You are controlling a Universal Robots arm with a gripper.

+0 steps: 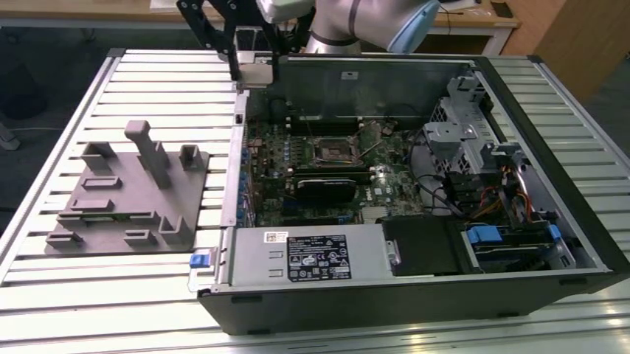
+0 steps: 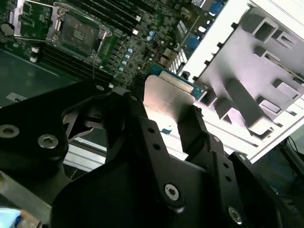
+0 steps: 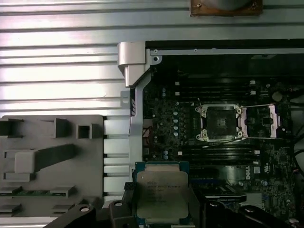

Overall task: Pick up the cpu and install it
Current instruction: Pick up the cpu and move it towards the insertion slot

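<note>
Now, your claw [image 1: 254, 70] clamped on the cpu [image 3: 161, 197], held above a corner of the computer case [image 1: 394, 302], open socket [image 3: 219, 122] on the motherboard [image 3: 166, 118] well apart.

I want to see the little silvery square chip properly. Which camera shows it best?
The first wrist view: the small flat silvery-white square cpu faces the camera, held by the black gripper. The second wrist view shows it tilted, partly hidden; the exterior view shows it far away.
</note>
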